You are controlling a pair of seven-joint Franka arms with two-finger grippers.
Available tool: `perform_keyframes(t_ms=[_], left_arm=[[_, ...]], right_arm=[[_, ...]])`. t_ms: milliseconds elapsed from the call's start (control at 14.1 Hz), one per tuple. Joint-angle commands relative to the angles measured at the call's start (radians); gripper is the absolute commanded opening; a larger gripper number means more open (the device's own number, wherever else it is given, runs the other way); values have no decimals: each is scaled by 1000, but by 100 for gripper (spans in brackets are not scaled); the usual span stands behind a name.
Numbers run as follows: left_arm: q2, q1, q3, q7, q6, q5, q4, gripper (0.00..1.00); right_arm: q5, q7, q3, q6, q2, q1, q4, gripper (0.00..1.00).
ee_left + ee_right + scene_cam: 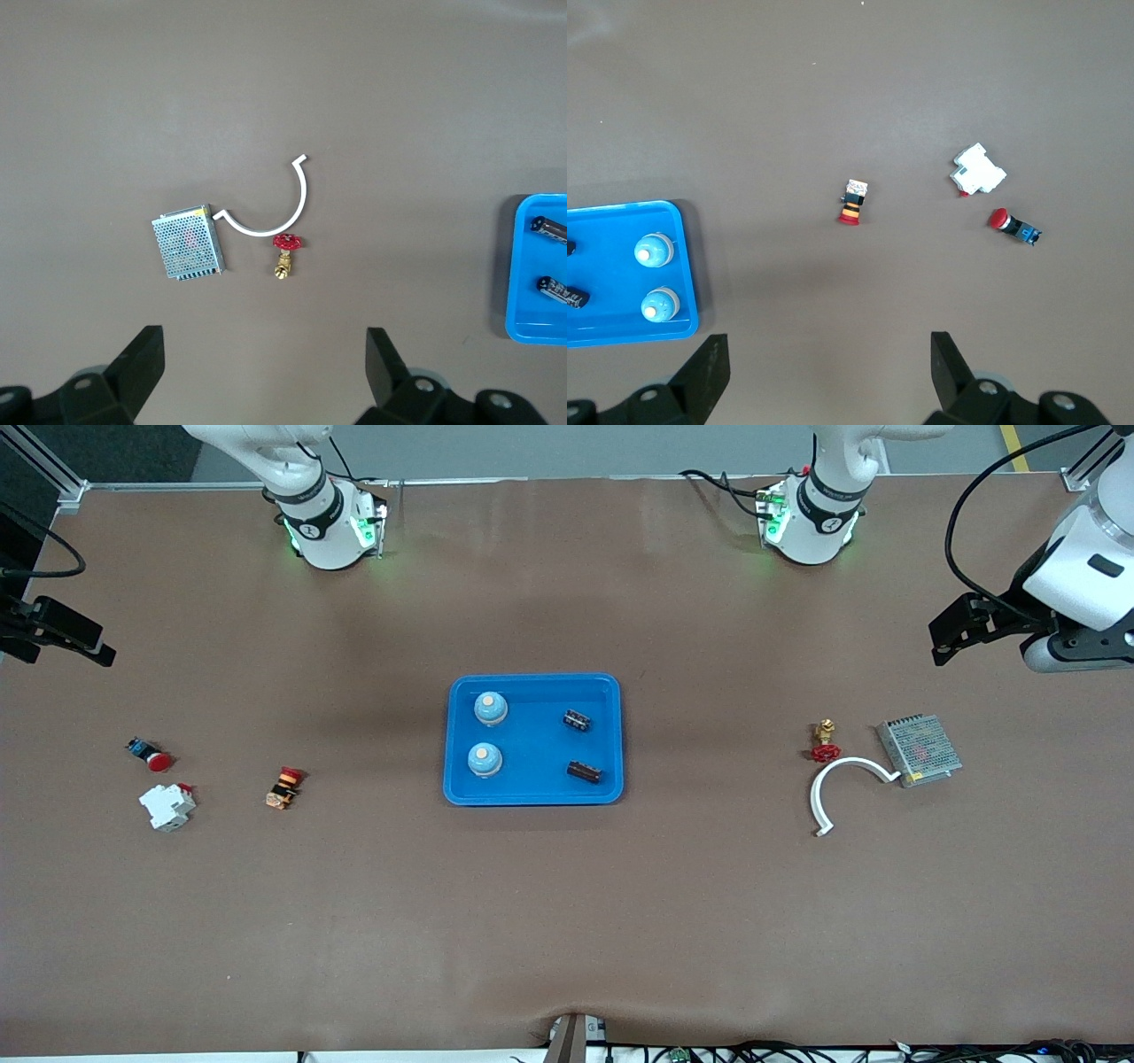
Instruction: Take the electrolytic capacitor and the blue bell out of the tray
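A blue tray (532,735) lies mid-table. In it stand two light-blue dome bells (490,708) (485,759) on the side toward the right arm's end. Two dark capacitors (578,720) (584,771) lie on the side toward the left arm's end. My left gripper (264,350) hangs open and empty over bare table at the left arm's end, seen in the front view at the edge (952,633). My right gripper (828,352) hangs open and empty over the right arm's end (89,646). The right wrist view shows the bells (654,251); the left wrist view shows the capacitors (549,226).
Toward the right arm's end lie a red push button (151,756), a white breaker (167,806) and an orange-black striped part (283,787). Toward the left arm's end lie a red-handled brass valve (825,741), a white curved clip (837,779) and a metal mesh box (919,749).
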Motion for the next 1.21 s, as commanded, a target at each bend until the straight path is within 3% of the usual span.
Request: perform_keyframes(t_ms=[0, 355, 852, 1136], left_arm=[[-8, 9, -3, 23, 0, -6, 4, 100], [-2, 10, 0, 27, 0, -17, 4, 100], [1, 9, 0, 21, 0, -17, 4, 100], [2, 9, 0, 27, 0, -19, 2, 100]], right_arm=[[-3, -8, 9, -9, -17, -29, -7, 100], [-107, -6, 18, -3, -14, -12, -9, 100], [-95, 8, 20, -3, -8, -3, -19, 100], [-85, 18, 18, 45, -9, 4, -99, 100]])
